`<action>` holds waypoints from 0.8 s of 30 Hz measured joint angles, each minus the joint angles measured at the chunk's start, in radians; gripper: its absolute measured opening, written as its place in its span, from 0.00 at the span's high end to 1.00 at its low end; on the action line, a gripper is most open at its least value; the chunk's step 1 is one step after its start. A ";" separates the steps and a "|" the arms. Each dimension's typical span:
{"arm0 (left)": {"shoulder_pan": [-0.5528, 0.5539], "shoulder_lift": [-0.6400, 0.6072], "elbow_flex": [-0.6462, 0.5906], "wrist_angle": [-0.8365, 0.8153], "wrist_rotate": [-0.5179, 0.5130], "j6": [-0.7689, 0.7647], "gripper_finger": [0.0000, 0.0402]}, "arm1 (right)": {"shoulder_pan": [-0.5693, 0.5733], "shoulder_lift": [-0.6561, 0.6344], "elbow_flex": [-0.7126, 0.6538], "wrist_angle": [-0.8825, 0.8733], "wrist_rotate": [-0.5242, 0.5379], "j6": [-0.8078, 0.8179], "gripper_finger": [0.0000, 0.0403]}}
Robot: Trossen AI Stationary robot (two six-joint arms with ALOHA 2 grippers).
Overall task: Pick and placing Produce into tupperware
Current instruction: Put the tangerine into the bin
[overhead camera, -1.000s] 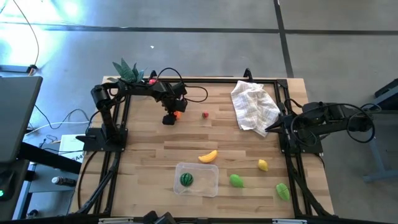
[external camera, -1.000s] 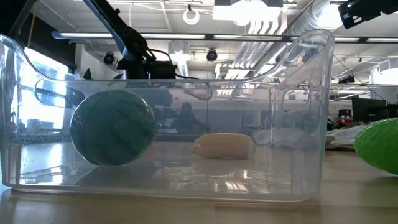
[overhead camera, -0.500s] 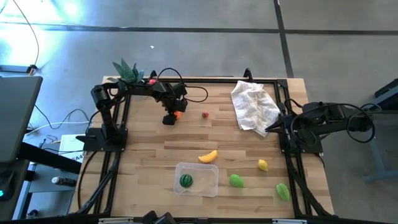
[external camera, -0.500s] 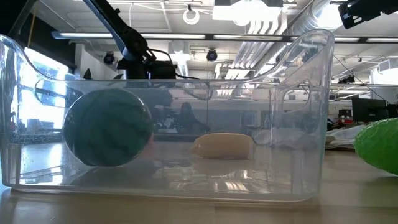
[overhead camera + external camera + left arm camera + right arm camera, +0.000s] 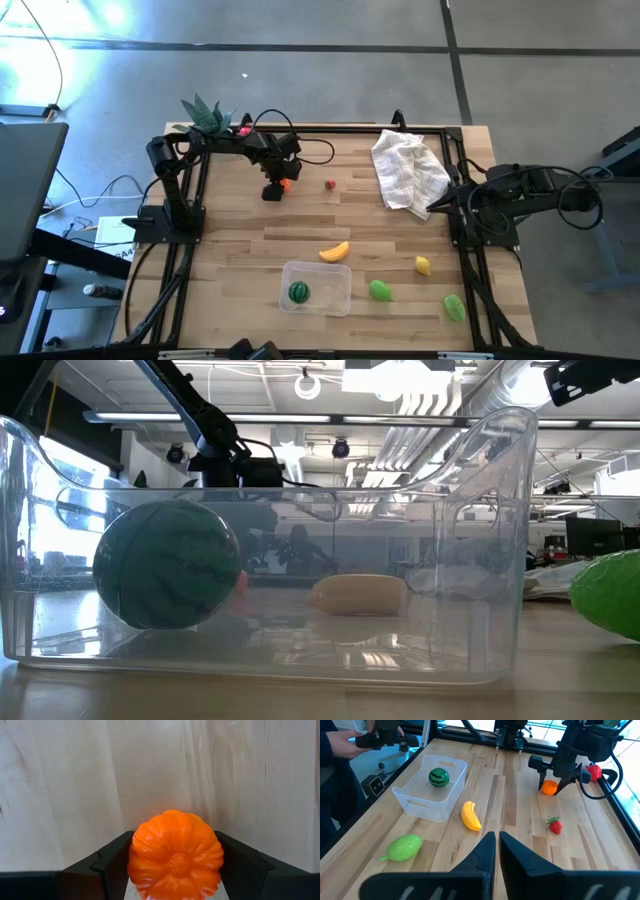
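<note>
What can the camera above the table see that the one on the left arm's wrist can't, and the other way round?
Only the high view takes in the whole table: the clear tupperware with a watermelon inside, the banana, the lemon, the strawberry, the white cloth and the right gripper waiting at the table's right edge. Only the left wrist view shows the ribs and stem dimple of the orange pumpkin close up. Both show that pumpkin between the left gripper's fingers, on the wooden table.

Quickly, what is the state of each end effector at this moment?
Left end effector: closed on the orange pumpkin, above the table.
Right end effector: closed, holding nothing, waiting at the table's right edge.
</note>
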 joint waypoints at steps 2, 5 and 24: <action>0.000 0.000 0.008 -0.012 -0.002 0.000 0.42 | 0.000 0.000 0.000 0.000 0.000 0.000 0.96; 0.002 0.000 0.033 -0.042 -0.028 -0.002 0.42 | 0.000 0.000 0.000 0.000 0.000 0.000 0.96; -0.074 -0.151 0.310 -0.318 -0.151 -0.008 0.42 | 0.000 0.000 0.000 0.000 0.000 0.000 0.96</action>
